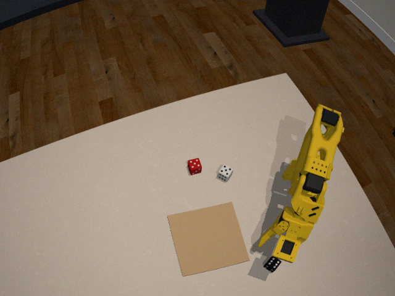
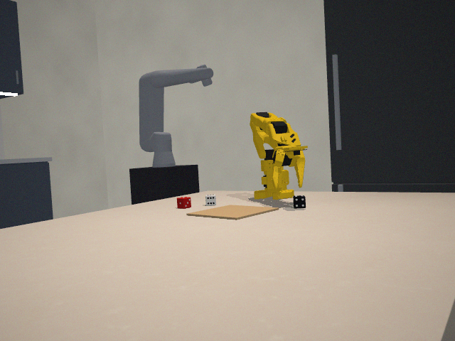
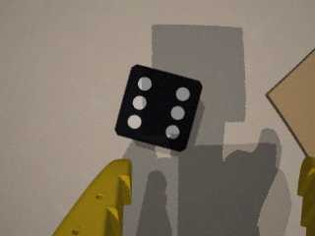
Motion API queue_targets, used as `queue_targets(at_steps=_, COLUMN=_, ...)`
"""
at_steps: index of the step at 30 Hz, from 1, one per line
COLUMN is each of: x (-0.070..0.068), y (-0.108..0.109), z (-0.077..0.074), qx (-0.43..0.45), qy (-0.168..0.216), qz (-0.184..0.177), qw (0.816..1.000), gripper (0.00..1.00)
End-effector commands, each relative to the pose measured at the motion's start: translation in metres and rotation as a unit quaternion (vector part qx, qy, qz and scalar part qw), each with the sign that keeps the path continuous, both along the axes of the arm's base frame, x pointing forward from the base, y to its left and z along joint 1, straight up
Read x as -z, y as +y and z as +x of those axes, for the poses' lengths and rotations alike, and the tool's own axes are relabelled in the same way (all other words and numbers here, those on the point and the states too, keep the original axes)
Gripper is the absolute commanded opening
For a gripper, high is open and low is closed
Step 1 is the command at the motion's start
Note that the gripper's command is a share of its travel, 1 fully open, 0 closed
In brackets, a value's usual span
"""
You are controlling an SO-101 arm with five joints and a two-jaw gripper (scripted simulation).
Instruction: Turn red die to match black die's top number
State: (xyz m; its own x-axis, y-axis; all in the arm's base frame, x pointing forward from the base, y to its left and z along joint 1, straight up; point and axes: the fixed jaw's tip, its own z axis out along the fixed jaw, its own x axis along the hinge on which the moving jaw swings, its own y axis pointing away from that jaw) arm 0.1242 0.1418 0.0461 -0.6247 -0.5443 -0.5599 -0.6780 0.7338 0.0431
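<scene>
Wrist view: gripper [image 3: 213, 223] partly apart, holding nothing, hanging above the black die [image 3: 157, 108] without touching. Black die on table [image 1: 95, 206], six up, just off the mat's [image 1: 207, 238] near-right corner. Red die [image 1: 194, 166] off the mat, on bare table beyond its far edge, five up, white die [image 1: 224, 172] near beside it. Wide bare table left of the mat.

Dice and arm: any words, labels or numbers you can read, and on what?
No printed words or digits are readable.
Black die: six pips on top.
Red die: five pips on top.
White die: five pips on top.
Yellow arm: small dark marks, too blurred to read.
Mat: no marking.
</scene>
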Motion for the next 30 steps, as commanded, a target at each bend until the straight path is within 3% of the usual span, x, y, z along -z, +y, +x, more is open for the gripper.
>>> queue_targets(at_steps=1, x=-0.0128, y=0.0074, z=0.0057, qx=-0.004, qy=-0.024, qz=0.024, qw=0.999, gripper=0.31)
queue_targets(at_steps=30, x=-0.0129, y=0.0054, z=0.0087, qx=0.005, qy=-0.024, qz=0.024, qw=0.999, gripper=0.31)
